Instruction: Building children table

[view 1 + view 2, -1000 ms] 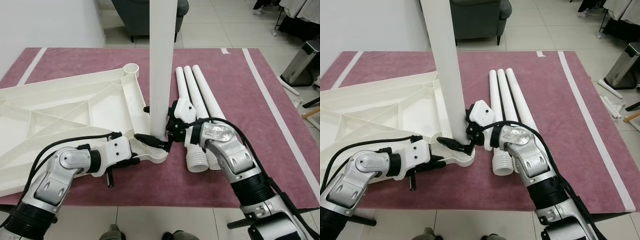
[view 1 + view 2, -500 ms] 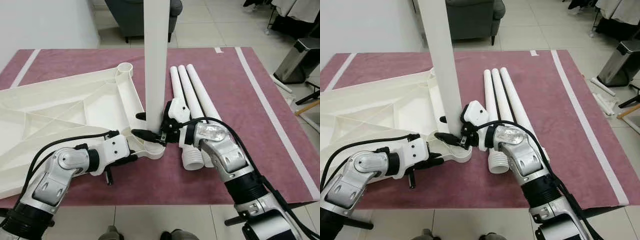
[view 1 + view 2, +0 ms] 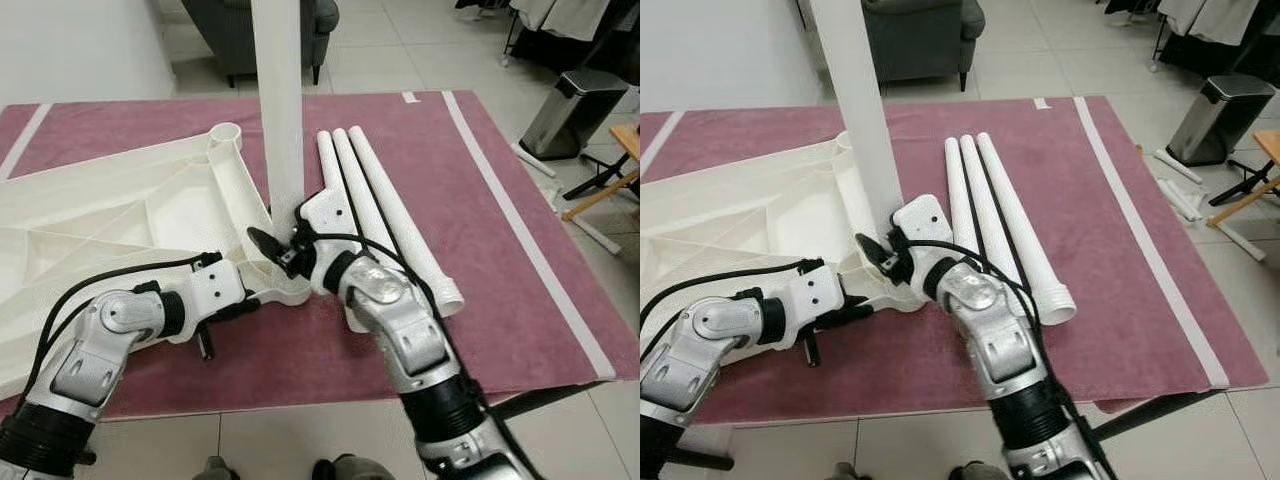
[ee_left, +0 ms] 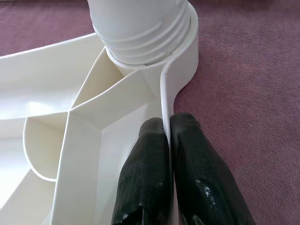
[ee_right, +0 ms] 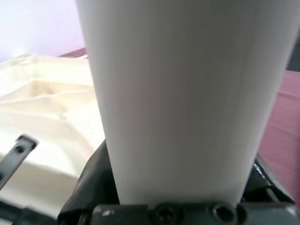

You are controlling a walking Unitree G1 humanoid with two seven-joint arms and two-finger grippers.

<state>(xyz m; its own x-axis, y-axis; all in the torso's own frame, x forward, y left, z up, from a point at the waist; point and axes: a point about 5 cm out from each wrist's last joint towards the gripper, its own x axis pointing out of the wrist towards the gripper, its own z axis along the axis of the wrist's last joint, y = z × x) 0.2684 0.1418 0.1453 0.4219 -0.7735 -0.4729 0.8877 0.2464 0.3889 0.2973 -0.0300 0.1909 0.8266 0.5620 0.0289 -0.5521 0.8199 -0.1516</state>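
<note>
One leg (image 3: pixel 278 100) stands upright in the near corner socket of the inverted tabletop (image 3: pixel 120 215), threads partly seated; the right gripper (image 3: pixel 283 240) is clamped around its base. The left gripper (image 4: pixel 167 140), fingers closed, pinches the tabletop rim at the socket's 8 o'clock. Three loose legs (image 3: pixel 375 200) lie on the rug (image 3: pixel 470 180) at 3 o'clock, unfitted.

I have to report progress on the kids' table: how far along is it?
One leg stands in the corner socket of the upturned tabletop, threads showing. The right gripper clasps it; the left gripper pinches the rim. Three legs lie on the rug.
</note>
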